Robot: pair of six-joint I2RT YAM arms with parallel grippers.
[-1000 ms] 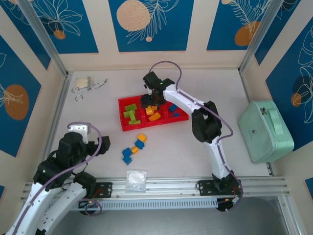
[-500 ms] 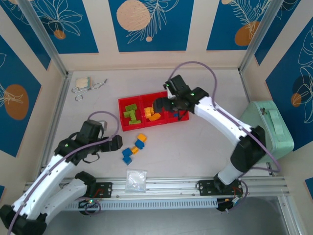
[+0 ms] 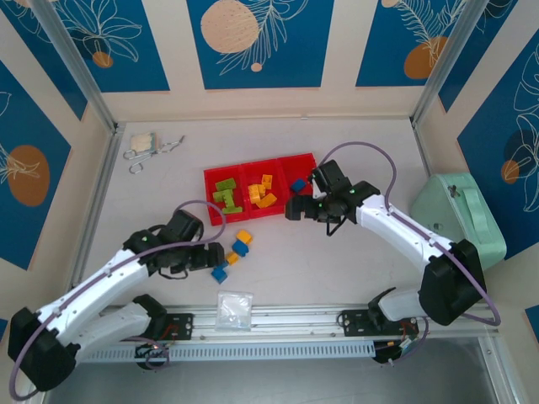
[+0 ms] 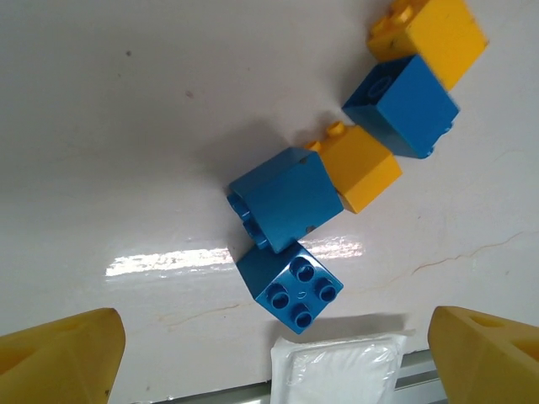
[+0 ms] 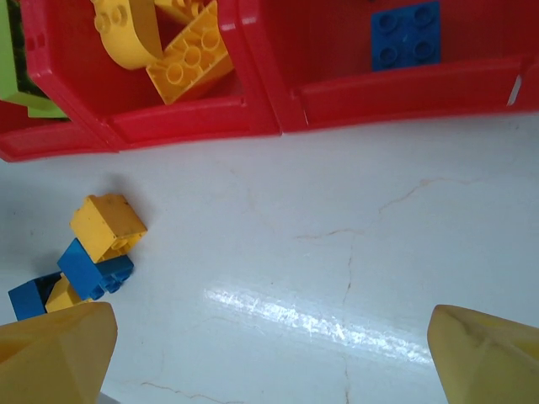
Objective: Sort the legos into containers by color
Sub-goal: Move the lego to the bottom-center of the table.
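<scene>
Red tray (image 3: 253,216), top view: green legos (image 3: 224,195) left compartment, yellow legos (image 3: 263,193) middle, blue lego (image 3: 298,184) right. Loose blue/yellow cluster (image 3: 233,252) at tray's 6 o'clock, left gripper (image 3: 216,255) just beside it. Left wrist: jaws wide, empty, cluster at 12. Right wrist: right gripper (image 5: 269,353) spread, empty, tray at 12.

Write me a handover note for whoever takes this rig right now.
Open and empty: left end effector above the loose bricks; right end effector over the table in front of the red tray.
Done: green bricks in the tray's left compartment, orange-yellow bricks in the middle, a blue brick in the right.
Left: the five loose bricks, three blue, two orange-yellow.
</scene>
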